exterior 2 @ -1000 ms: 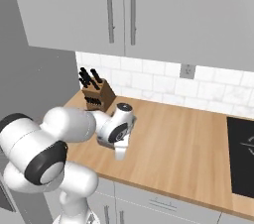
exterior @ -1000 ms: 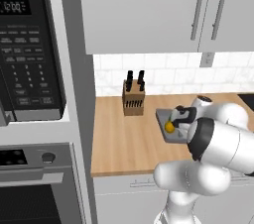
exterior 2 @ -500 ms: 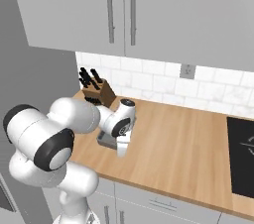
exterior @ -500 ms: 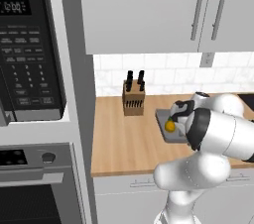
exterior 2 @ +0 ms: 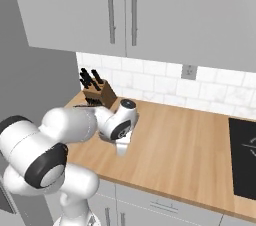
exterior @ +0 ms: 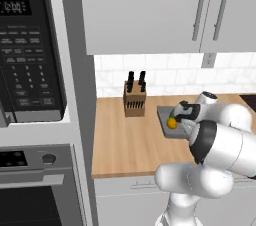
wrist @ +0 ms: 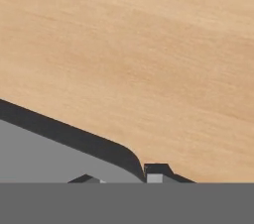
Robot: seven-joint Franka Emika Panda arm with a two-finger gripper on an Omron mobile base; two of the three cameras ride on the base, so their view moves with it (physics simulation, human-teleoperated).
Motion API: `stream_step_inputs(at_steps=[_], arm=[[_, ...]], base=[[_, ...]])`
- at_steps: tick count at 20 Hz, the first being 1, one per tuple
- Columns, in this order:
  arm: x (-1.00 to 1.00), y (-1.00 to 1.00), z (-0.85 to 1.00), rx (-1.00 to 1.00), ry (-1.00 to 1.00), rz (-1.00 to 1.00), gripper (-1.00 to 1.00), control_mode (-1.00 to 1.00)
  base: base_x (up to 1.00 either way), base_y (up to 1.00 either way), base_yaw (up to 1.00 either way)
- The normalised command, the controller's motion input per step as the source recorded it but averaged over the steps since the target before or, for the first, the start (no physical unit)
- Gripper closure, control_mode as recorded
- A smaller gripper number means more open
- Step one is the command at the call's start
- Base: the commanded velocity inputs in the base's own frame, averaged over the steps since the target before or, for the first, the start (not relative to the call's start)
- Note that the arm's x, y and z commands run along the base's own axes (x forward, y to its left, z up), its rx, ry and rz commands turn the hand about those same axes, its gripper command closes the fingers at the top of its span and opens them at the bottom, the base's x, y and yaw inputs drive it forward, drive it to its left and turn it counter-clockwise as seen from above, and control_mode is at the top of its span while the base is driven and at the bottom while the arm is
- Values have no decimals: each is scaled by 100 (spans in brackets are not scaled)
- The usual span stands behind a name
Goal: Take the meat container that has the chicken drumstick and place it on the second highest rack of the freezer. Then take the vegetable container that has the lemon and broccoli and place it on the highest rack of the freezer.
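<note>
From behind the arm on its left we look forward and down across the wooden counter, oven column close by at left. From behind on its right we face that same counter and the knife block both views share. On the hand, we're right down over the wood.

1. We see the grey container only partly; the arm covers its right side.
2. Beside the lemon, its other contents are hidden from us.
3. The gripper's fingertips are cut off at the hand view's bottom edge.
</note>
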Motion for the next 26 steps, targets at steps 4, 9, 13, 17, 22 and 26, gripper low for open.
stream_step_inputs(at_steps=[4,9,13,17,22,26], arm=[[-30,4,69,-4,-12,-1,100,-100],[-50,6,79,-8,-10,0,100,-100],[-60,20,90,-14,-4,0,100,-100],[-67,37,88,-13,-5,-3,100,-100],[-68,42,81,-11,-4,-5,100,-100],[-72,28,53,-1,-7,0,100,-100]], base=[[0,0,0],[0,0,0],[0,0,0],[0,0,0],[0,0,0],[0,0,0]])
